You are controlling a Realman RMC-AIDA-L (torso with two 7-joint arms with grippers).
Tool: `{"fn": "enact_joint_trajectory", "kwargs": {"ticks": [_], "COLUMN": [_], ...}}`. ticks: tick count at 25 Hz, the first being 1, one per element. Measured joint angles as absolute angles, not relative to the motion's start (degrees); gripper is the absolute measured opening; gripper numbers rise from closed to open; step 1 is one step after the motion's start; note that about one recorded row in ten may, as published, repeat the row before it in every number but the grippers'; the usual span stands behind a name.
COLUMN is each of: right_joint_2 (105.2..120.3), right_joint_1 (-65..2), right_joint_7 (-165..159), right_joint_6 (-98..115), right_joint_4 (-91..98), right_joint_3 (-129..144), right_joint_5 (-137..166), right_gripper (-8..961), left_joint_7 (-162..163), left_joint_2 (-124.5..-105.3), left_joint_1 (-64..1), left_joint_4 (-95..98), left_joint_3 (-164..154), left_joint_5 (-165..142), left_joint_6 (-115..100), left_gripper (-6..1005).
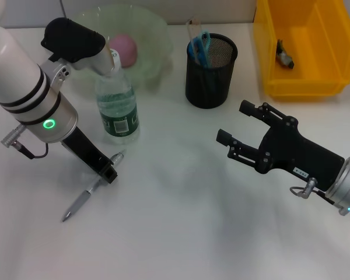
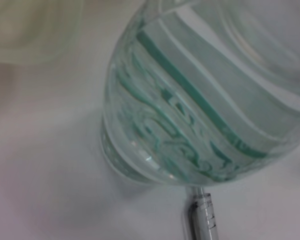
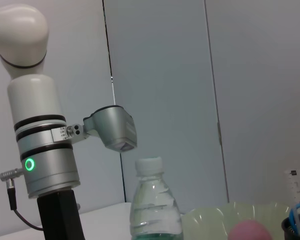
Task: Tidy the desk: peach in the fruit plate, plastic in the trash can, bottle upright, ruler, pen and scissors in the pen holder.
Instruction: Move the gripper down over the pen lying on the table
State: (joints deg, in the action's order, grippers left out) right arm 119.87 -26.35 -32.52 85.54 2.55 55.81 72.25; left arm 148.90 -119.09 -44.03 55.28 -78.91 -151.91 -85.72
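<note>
White tabletop (image 1: 181,233) carries everything.

Yellow bin (image 1: 303,52) at the far right corner, serving as the trash can; a small dark scrap (image 1: 285,55) lies inside, likely the plastic, though it is too small to be sure.

Pale green fruit plate (image 1: 149,35) at the far edge, left of centre, with the pink peach (image 1: 124,48) resting in it, so that item looks done.

Bottle (image 1: 118,111) stands upright just in front of the plate, cap on, water inside; upright step appears met.

Black mesh pen holder (image 1: 210,70) at the far edge near centre, with blue-handled scissors (image 1: 201,44) and a clear ruler (image 1: 192,26) standing in it.

Right hand (image 1: 240,129) hovers over the right half of the tabletop, fingers spread, grasping nothing; probably idle.

Left hand (image 1: 109,172) is low near the left edge, beside the bottle's base, right at the upper end of the pen (image 1: 93,189). Whether it grips cannot be told.

Pen lies flat on the tabletop, slanting toward the near left: the one item left.
</note>
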Motion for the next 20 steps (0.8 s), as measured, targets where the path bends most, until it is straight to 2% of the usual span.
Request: {"fn": "enact_joint_trajectory", "kwargs": {"ticks": [1,20], "right_joint_2": [119.88,119.88], "right_joint_1": [-26.4,-26.6], "right_joint_7": [-32.5,-32.5], "right_joint_6": [85.5,85.4], "right_joint_4": [2.5,2.5], "right_joint_3": [55.8,55.1], "right_joint_5": [72.2,72.2], "right_gripper": [800,800], "left_joint_7": [148.9,149.1], "left_joint_2": [-119.09,-119.09], "left_joint_1": [-44.0,-44.2], "left_joint_4": [55.3,55.2], "left_joint_3": [-78.9,-80.4], "left_joint_5": [-151.9,-152.3], "left_joint_6": [-85.7,-84.5], "left_gripper": [356,311]}}
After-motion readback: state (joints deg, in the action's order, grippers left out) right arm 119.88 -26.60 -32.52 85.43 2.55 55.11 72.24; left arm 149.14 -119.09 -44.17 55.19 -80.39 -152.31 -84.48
